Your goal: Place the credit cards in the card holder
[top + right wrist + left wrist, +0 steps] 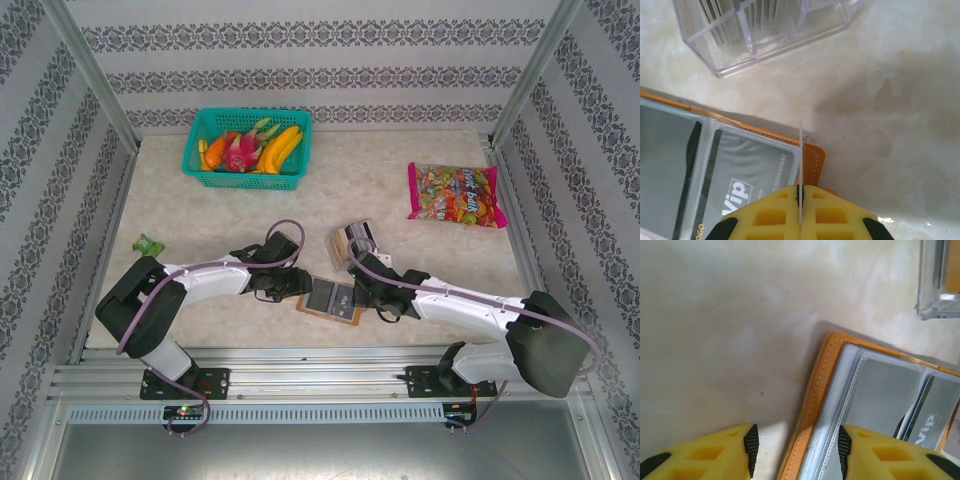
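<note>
Credit card (800, 145) held edge-on over the open card holder (330, 300)
The holder lies flat on the counter (400, 200) between the arms. The right gripper (800, 192), pinched shut on the card, should tilt it flat toward a free slot. The left gripper (795, 445), half-open astride the opposite edge, should steady it.

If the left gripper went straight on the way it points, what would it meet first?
Probably the wallet, whose orange edge lies between the open fingers of the left gripper; beyond is table. Depth is unclear.

Bright, even overhead light, soft shadows, slightly blurred wrist-view foregrounds
</note>
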Available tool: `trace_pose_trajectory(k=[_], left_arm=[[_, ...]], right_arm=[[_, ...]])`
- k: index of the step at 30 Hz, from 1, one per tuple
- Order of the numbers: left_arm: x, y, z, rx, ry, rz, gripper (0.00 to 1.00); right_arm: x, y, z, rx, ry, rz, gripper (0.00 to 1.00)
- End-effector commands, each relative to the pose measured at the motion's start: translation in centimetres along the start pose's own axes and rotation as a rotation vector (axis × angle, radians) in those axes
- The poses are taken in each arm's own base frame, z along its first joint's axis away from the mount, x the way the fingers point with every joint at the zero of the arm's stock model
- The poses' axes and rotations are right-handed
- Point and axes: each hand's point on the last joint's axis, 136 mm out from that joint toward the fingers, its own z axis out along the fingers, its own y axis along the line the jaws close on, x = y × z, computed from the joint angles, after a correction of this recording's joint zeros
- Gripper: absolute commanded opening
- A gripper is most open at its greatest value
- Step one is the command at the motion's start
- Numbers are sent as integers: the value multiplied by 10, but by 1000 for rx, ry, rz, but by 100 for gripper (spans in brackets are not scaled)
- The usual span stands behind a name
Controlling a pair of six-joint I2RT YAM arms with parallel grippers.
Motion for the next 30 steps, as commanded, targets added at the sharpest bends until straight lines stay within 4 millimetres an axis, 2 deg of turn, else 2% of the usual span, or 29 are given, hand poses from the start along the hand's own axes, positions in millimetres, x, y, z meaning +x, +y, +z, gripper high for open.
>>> trace_pose_trajectory(k=[1,4,6,10,17,21,27,30], left_arm=[[10,-3,8,-4,44,35,48],[10,-4,9,-2,48,37,48],[11,-4,11,-2,51,37,48],[12,-5,12,-1,61,40,47],[15,-5,14,-2,67,38,46],[17,-4,16,-2,74,37,45],[22,-6,20,8,88,37,43],[23,-7,22,14,91,37,43]], right_arm=[[-7,-3,-8,-5,-38,44,0],[-12,-9,-16,-2,-68,65,0],[-10,-5,-16,-38,-58,85,0],[-4,0,-9,-78,-22,120,0],[9,-2,9,-64,26,157,0],[11,0,13,-87,23,182,0],[1,10,5,-184,-10,246,0],[-1,9,6,-194,-4,266,0]])
